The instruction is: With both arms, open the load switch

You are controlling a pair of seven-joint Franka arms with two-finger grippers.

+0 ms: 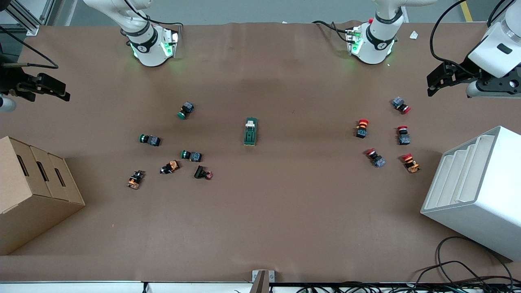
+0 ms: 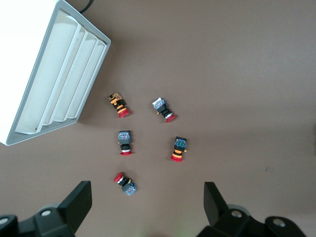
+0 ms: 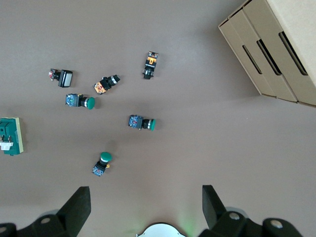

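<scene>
Load switch (image 1: 250, 131): lies alone mid-worktop (image 1: 285, 211), between green and red button clusters, untouched, so either arm can reach it.
Left hand (image 1: 437, 79): hangs wide, empty, over the red buttons (image 2: 126, 143) near the white rack (image 1: 476, 191).
Right hand (image 1: 51, 87): spread wide, empty, above the green buttons (image 3: 142, 123) by the cardboard box (image 1: 28, 187).

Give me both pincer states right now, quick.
Left pincer: open, holding nothing, over the red-capped push-buttons.
Right pincer: open, holding nothing, over the green-capped push-buttons.
</scene>
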